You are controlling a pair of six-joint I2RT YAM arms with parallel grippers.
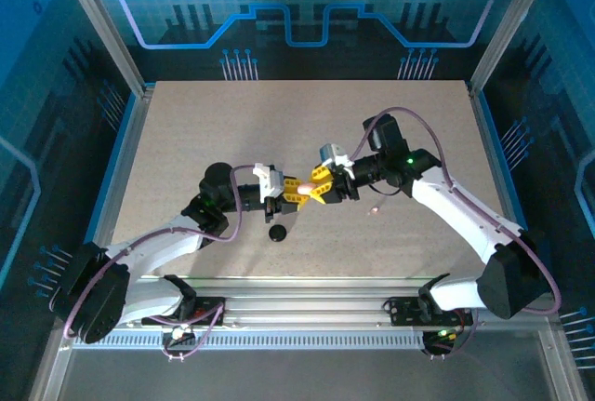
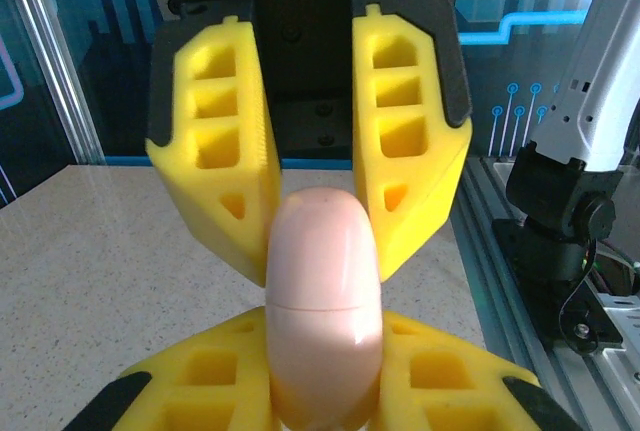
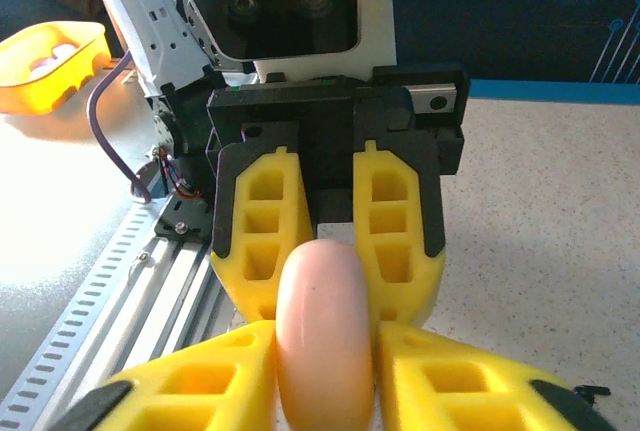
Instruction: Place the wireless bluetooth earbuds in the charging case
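pink case (image 2: 323, 301) is up over mid-table (image 1: 186, 131), pinched at one end. left claw (image 1: 294, 191) is clamped on one end, right claw (image 1: 321, 189) is closing its fingers on the other. whitish earbud (image 1: 375, 207) lies on the table right of the right claw, apart from the case. black round item (image 1: 277, 233) sits near the left claw.

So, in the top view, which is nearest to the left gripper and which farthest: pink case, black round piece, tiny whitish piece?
1. pink case, held in the left gripper.
2. black round piece, lying below it, slightly left.
3. tiny whitish piece, far off on the right side.
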